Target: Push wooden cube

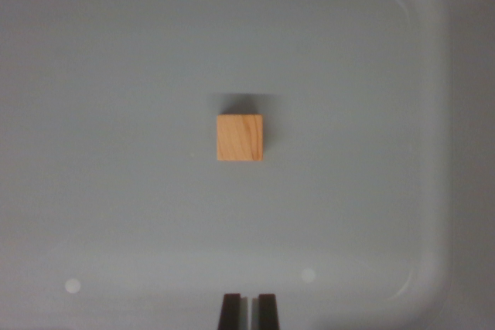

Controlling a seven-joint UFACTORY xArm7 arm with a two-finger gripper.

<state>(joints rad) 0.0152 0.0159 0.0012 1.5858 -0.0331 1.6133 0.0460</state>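
The wooden cube (240, 137) sits alone near the middle of a grey tray (430, 191), its shadow falling just above it. The gripper (248, 308) shows at the bottom edge of the wrist view, well apart from the cube; its 2 dark fingertips (230, 311) stand nearly together, clenched on nothing.

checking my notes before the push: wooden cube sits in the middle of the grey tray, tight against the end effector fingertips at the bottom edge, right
Not quite. The wooden cube does sit in the middle of the grey tray, but it is apart from the end effector: the wrist view shows bare tray floor between them. The fingertips are at the bottom edge.
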